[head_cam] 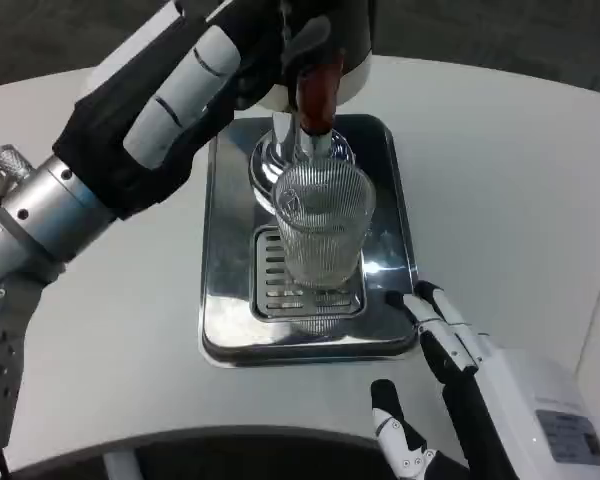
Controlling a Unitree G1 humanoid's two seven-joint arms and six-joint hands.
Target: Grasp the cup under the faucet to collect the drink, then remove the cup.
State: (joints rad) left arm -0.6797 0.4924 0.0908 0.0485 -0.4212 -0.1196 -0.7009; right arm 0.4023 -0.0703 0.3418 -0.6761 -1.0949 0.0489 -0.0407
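1. Right hand (450,345) is seen low at the tray's (220,300) near right corner, fingers spread, nothing held.
2. Left hand (180,85) is raised by the faucet (315,95); its grip cannot be told.
3. Cup (322,225) stands upright on the grate (272,275) under the faucet, up and left of the right hand, which is judged nearer.
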